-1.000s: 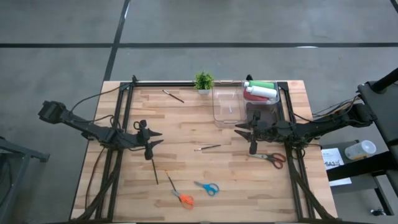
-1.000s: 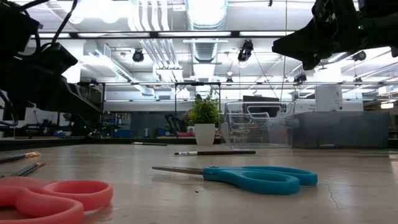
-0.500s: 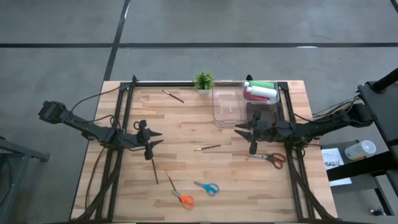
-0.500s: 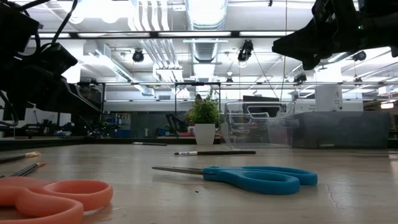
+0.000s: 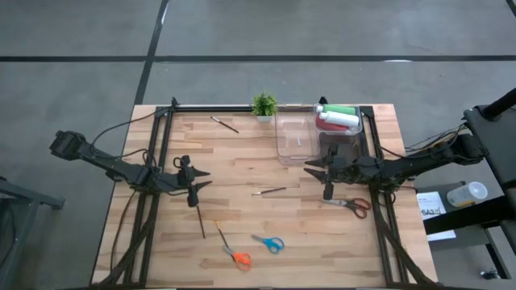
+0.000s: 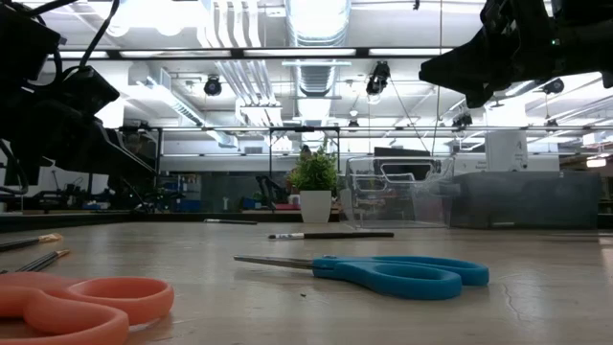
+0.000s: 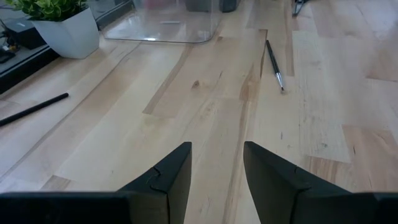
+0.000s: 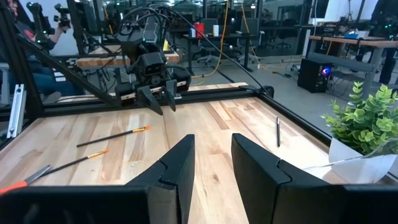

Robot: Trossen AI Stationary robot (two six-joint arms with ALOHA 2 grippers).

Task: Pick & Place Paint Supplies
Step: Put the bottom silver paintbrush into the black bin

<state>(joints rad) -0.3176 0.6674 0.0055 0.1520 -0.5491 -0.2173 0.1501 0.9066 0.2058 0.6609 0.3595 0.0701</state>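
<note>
Green, red and white squeeze bottles (image 5: 337,118) lie in a clear bin at the table's far right. Thin brushes lie flat on the wood: one at the centre (image 5: 270,191) (image 7: 274,64), one near the far edge (image 5: 225,124), two near the left front (image 5: 199,219) (image 8: 112,137). My left gripper (image 5: 208,178) (image 7: 214,174) hovers open over the table's left side, pointing right. My right gripper (image 5: 307,167) (image 8: 211,165) hovers open by the bins, pointing left. Neither has anything between its fingers.
An empty clear bin (image 5: 294,135) stands left of the bottle bin, with a small potted plant (image 5: 264,105) at the far edge. Orange scissors (image 5: 238,258) and blue scissors (image 5: 268,243) lie near the front; a red-handled pair (image 5: 352,205) lies under the right arm.
</note>
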